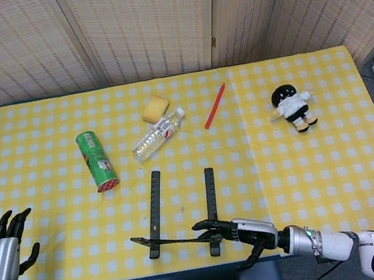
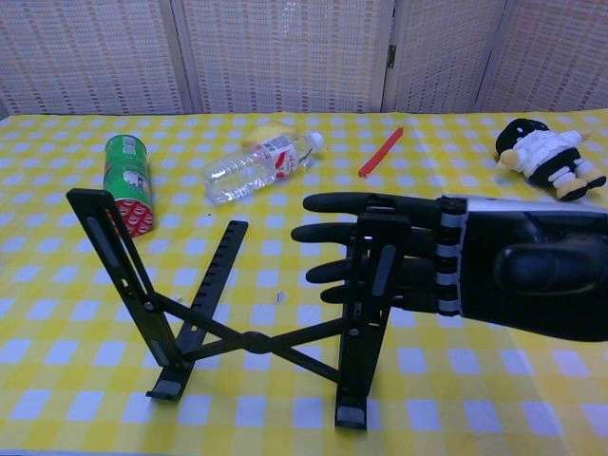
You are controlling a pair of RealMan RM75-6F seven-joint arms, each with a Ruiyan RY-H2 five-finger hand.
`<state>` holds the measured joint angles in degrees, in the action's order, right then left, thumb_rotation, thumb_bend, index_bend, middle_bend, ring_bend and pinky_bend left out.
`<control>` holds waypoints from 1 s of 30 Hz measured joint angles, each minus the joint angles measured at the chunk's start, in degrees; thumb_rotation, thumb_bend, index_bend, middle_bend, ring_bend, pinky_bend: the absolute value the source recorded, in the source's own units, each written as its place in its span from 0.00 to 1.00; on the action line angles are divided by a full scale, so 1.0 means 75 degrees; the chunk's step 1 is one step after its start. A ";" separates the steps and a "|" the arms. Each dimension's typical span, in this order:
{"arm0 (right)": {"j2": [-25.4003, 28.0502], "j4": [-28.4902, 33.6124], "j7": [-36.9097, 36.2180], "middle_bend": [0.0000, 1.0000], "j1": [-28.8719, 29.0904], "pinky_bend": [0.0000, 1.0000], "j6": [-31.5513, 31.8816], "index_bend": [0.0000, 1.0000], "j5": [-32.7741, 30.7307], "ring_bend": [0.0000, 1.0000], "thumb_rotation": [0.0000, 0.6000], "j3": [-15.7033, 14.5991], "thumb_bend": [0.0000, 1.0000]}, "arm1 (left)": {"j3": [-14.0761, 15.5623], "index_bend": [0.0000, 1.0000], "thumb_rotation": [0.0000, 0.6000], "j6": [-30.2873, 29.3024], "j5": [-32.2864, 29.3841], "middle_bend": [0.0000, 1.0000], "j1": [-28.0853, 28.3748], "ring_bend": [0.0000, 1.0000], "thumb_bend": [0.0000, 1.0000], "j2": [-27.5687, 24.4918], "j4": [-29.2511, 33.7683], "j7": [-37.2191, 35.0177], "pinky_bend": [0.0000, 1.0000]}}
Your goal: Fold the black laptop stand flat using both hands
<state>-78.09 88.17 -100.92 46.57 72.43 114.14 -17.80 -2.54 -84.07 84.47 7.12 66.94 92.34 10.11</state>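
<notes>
Closest to the robot, near the front edge of the bench (image 1: 334, 158), the right hand (image 2: 446, 271) reaches in from the right with its fingers (image 2: 347, 237) stretched out nearly straight and laid across the right upright of the black laptop stand (image 2: 252, 337); they press against that bar rather than wrap it, so the hand holds nothing in a closed grasp as far as either view shows. The stand sits at the near middle of the bench, and the fold looks only partly made: in the chest view the left bar leans well outward and the crossed struts lie low, yet the right bar is upright and the frame is plainly not flat. The left hand (image 1: 1, 250) hangs at the near left corner, well apart from the stand, fingers spread and empty, so the two-handed part of the job has not begun. What is left, by my reading, is to bring that hand in and press both sides down together. Farther back lie a green can (image 1: 97, 161), a water bottle (image 1: 159, 134), a yellow sponge (image 1: 155, 108), a red stick (image 1: 214, 106) and a small doll (image 1: 294, 107), all clear of the work.
</notes>
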 measured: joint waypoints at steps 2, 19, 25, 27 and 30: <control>-0.0084 -0.0058 0.0000 0.01 -0.0007 0.00 -0.0022 0.00 -0.0101 0.08 0.82 -0.0053 0.00 | 0.0000 0.15 1.00 -0.0003 -0.0002 0.25 -0.0006 0.12 0.41 0.0009 -0.0029 -0.0033 0.00; -0.0222 -0.0338 0.0162 0.01 -0.0024 0.00 -0.0053 0.00 -0.0722 0.09 0.82 -0.0176 0.00 | 0.0020 0.15 1.00 0.0047 0.0021 0.25 0.0005 0.12 0.41 0.0058 -0.0073 -0.0012 0.00; -0.0577 -0.0790 -0.0377 0.01 -0.0106 0.00 -0.0124 0.00 -0.0773 0.08 0.82 -0.0355 0.00 | 0.0011 0.15 1.00 0.0047 0.0010 0.25 0.0007 0.12 0.41 0.0049 -0.0031 0.0042 0.00; -0.0658 -0.0921 -0.0545 0.01 -0.0125 0.00 -0.0115 0.00 -0.0769 0.08 0.82 -0.0414 0.00 | 0.0008 0.15 1.00 0.0051 0.0027 0.25 0.0019 0.12 0.41 0.0047 -0.0005 0.0069 0.00; -0.0734 -0.1029 -0.0773 0.01 -0.0134 0.00 -0.0093 0.00 -0.0767 0.08 0.82 -0.0477 0.00 | -0.0001 0.15 1.00 0.0054 0.0043 0.25 0.0036 0.12 0.41 0.0045 0.0028 0.0105 0.00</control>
<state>-83.60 80.46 -106.72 45.56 71.73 108.38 -21.37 -2.55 -83.66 84.79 7.39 67.28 92.55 10.90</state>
